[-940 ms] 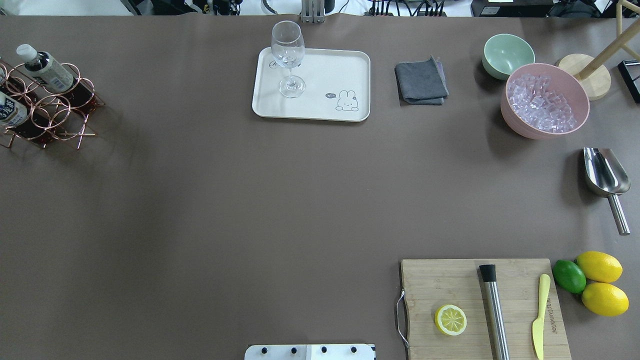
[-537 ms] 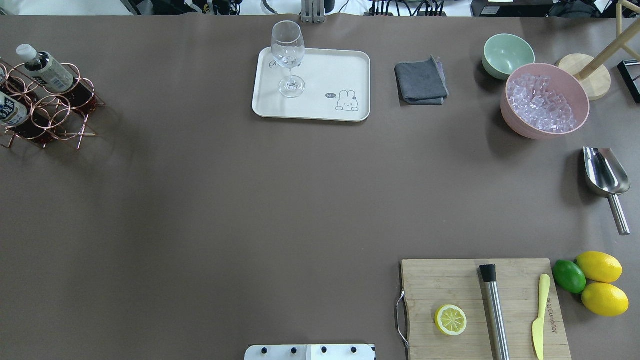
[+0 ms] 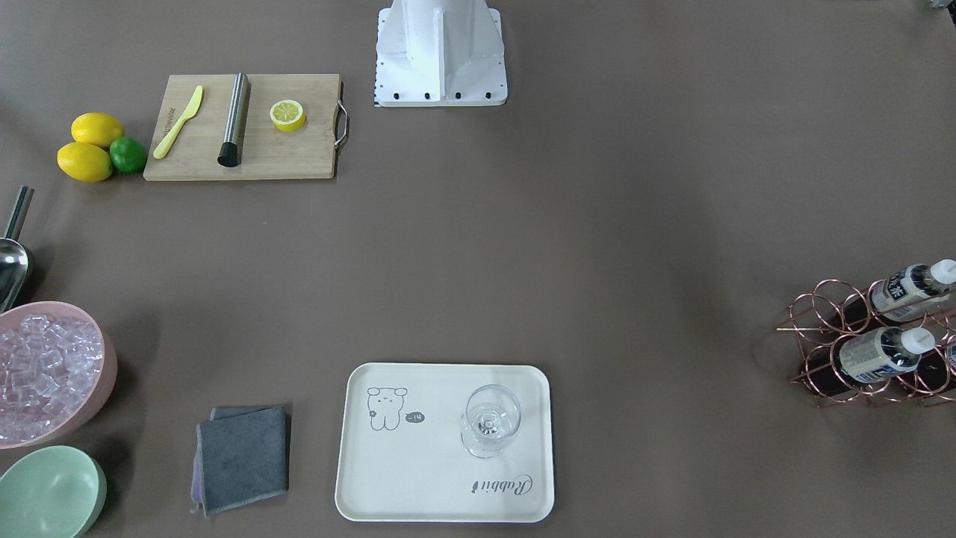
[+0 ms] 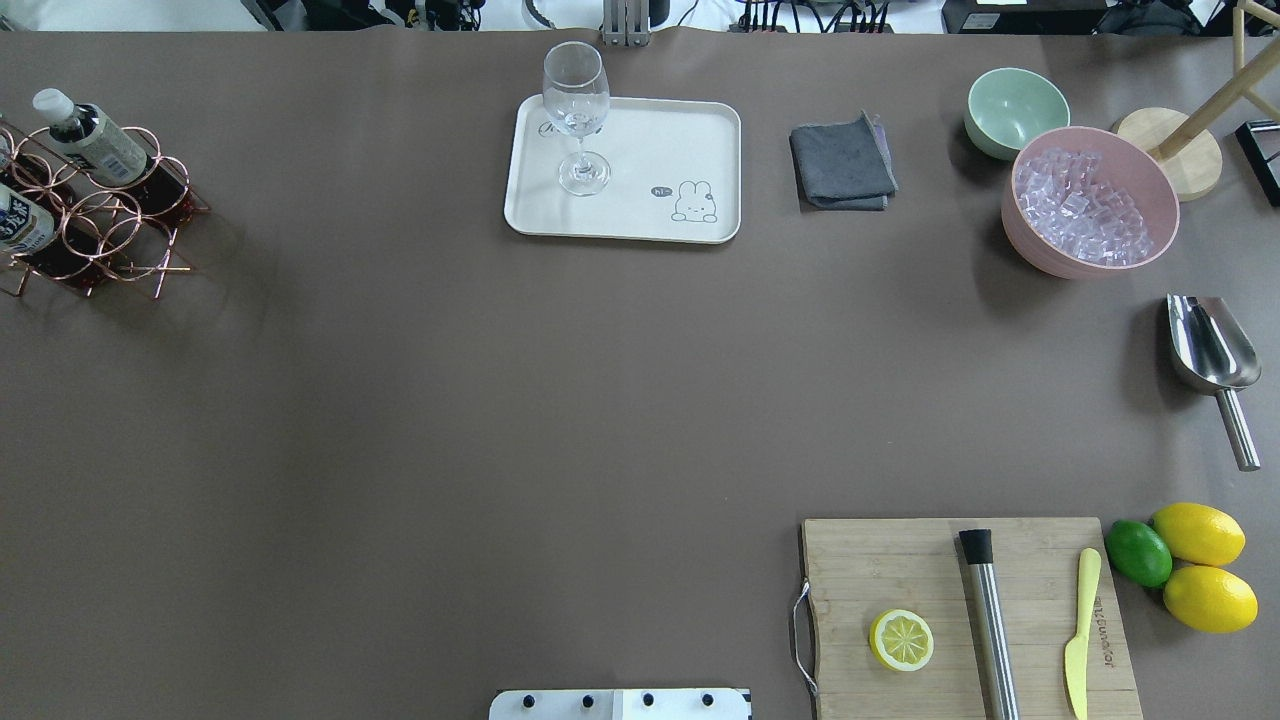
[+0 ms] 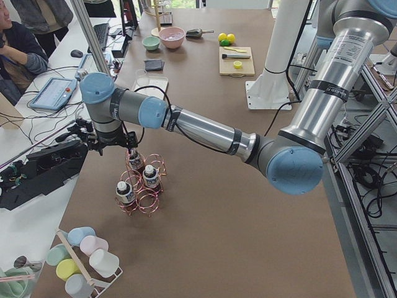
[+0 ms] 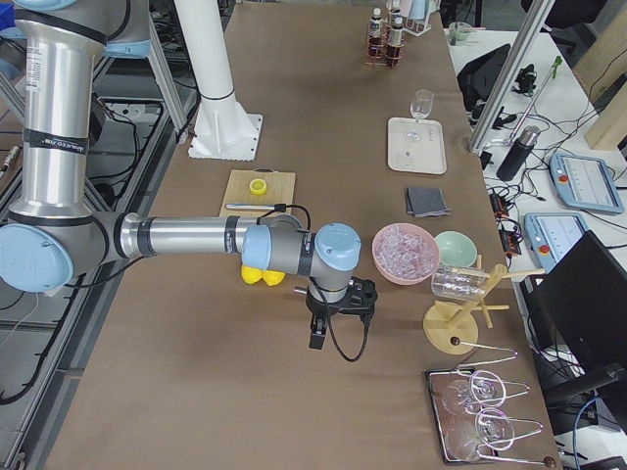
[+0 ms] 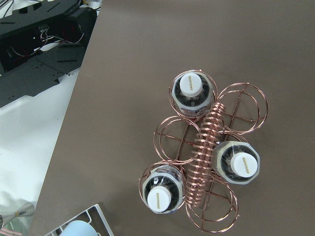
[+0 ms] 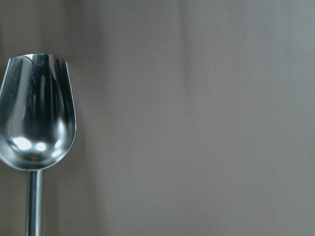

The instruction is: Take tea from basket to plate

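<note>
Three tea bottles [image 7: 193,88] with white caps stand in the copper wire basket [image 7: 205,142] at the table's far left end [image 4: 110,225]. My left gripper [image 5: 131,152] hangs just above the basket in the exterior left view; it is open. The cream plate [image 4: 660,140] lies at the middle back and carries an upright wine glass [image 4: 578,110]. My right gripper [image 6: 318,338] shows only in the exterior right view, low over the table near the pink bowl; it is open. Its wrist camera looks down on a steel scoop [image 8: 37,118].
A grey cloth [image 4: 842,162], a mint-green bowl [image 4: 1015,108] and a pink bowl of ice [image 4: 1090,200] stand right of the plate. A cutting board [image 4: 900,560] with a lemon half, muddler and knife lies front right, beside lemons and a lime [image 4: 1138,552].
</note>
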